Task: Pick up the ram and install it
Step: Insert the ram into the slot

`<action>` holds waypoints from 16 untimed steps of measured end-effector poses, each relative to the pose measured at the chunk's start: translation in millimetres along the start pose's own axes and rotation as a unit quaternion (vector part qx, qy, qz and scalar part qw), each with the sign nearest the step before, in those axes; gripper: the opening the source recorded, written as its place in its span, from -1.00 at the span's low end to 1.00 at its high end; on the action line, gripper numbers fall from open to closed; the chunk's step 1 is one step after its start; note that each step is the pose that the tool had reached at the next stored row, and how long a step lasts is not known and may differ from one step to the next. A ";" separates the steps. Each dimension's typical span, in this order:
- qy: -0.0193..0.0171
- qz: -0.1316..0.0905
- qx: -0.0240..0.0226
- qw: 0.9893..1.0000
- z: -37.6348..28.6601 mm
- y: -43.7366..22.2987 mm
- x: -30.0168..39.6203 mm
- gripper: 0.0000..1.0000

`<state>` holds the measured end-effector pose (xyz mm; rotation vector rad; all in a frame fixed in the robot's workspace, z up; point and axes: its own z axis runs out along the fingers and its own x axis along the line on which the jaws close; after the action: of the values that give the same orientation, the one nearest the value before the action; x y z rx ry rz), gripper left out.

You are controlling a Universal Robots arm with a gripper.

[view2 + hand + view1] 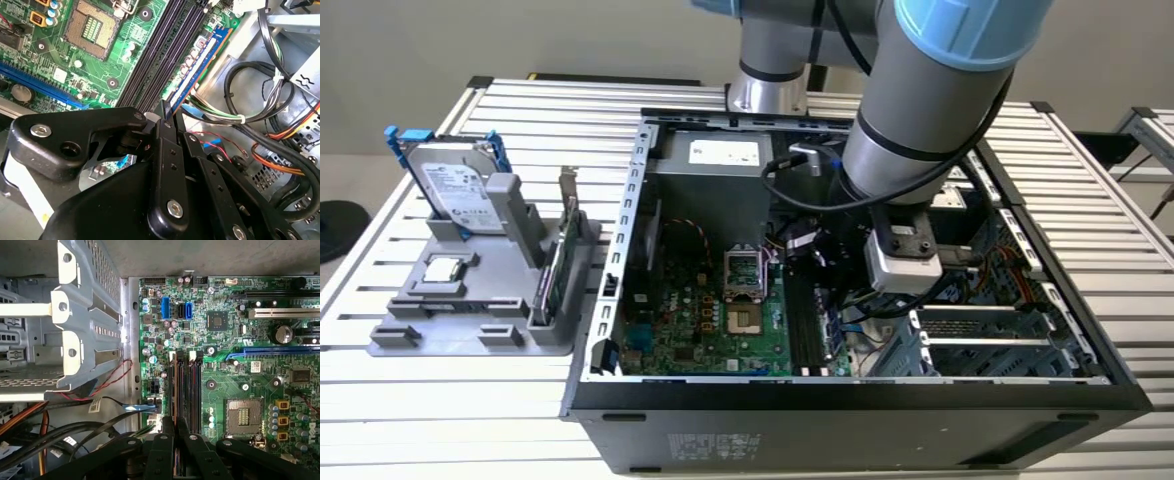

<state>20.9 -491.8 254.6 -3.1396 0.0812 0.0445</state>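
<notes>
fingers (167, 122) pinching slim blue-edged ram (200, 65)

We see the ram (196, 67) standing on edge along the outermost memory slot of the green motherboard, a slim blue-edged stick with a white strip, its near end pinched between dark fingertips (165, 117).
</notes>
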 end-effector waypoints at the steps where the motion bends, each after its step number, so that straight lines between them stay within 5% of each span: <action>1: 0.000 0.000 0.000 1.000 0.0 0.0 0.0 -1.00; 16: -0.001 0.000 0.001 1.000 5.1 -0.9 -0.8 -1.00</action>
<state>20.0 -490.8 249.6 -3.1381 0.0814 0.0476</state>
